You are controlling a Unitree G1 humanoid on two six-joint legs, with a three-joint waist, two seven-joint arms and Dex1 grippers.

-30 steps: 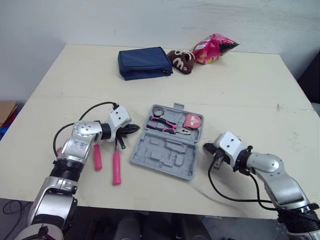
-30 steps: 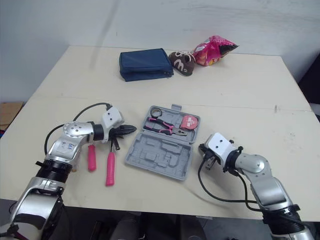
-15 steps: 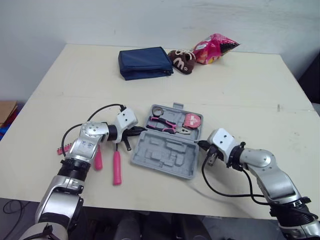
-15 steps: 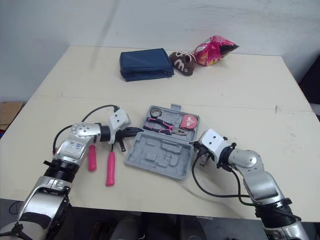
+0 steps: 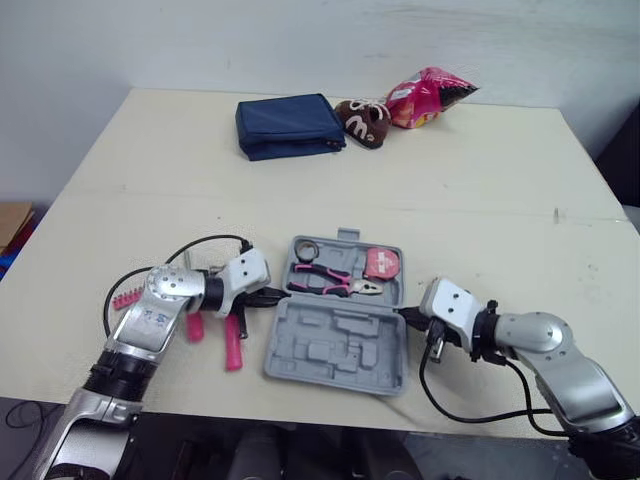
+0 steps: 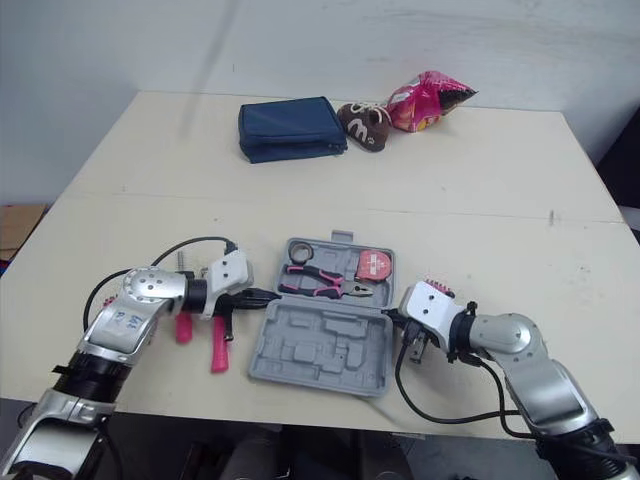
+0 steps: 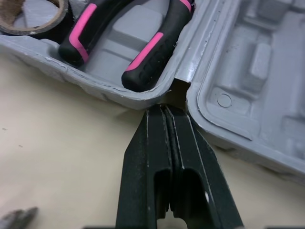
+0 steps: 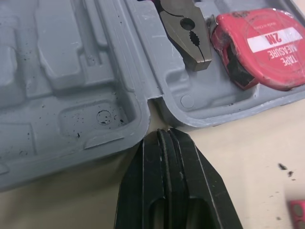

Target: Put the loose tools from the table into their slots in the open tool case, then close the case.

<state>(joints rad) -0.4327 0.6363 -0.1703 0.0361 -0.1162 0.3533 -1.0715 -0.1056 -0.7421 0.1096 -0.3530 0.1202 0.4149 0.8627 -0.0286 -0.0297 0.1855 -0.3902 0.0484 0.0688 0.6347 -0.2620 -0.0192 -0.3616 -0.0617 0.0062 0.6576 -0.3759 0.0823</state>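
Both pincers fully closed, holding nothing. Left pincer [image 7: 165,110] has its tip set at the hinge notch on one side of the open tool case [image 5: 335,350]; right pincer [image 8: 164,135] sits the same way at the opposite notch, so the case lies pinched between the two tips. Just past the left tip: the handles of the pliers [image 7: 147,57] in their slot. Just past the right tip: the plier head and the red tape measure [image 8: 267,43]. The case half nearer both wrists is all empty recesses. A pink-handled screwdriver and a pink-handled hammer lie loose on the tabletop [image 5: 480,190] behind the left pincer, beside its wrist; a pink bit strip [image 5: 125,300] lies further back along that arm. Risks, as judged: uneven push from the two tips would spin or skid the light case, and its empty half already lies near the tabletop's front edge. A tip could wedge in a notch and drag the case on retreat. The left forearm, pulling back, could sweep the screwdriver and hammer away. Shutting the case now would leave those tools out.
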